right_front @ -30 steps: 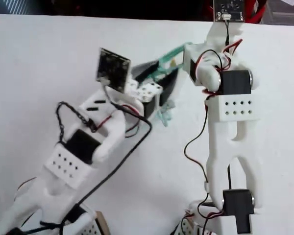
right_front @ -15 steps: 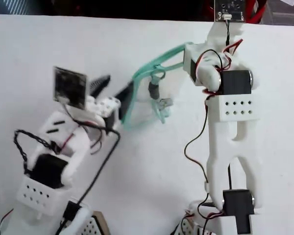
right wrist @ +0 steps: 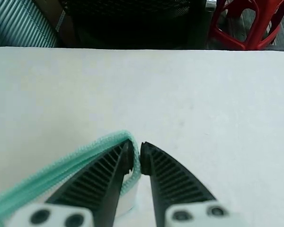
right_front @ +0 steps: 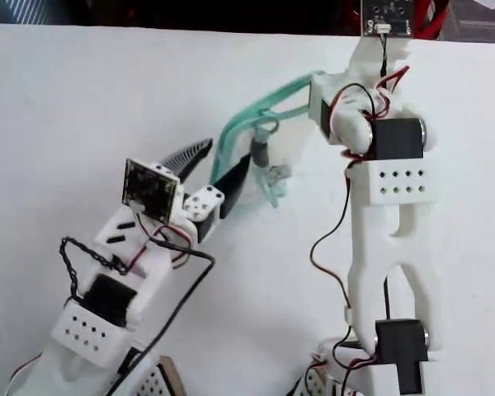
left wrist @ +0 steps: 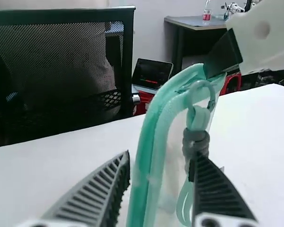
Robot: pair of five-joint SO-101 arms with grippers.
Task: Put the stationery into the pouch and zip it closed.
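From above, my left gripper (right_front: 228,151) has its fingers apart, straddling the near end of the green pouch (right_front: 264,103), which stands on its edge on the white table (right_front: 82,99). My right gripper (right_front: 312,89) pinches the far end.

From my left wrist, the pouch's green rim rises between my spread fingers. The zip pull (left wrist: 196,140) hangs just beside one finger, but I cannot tell if they touch.

From my right wrist, my fingers are clamped on the pouch's end.
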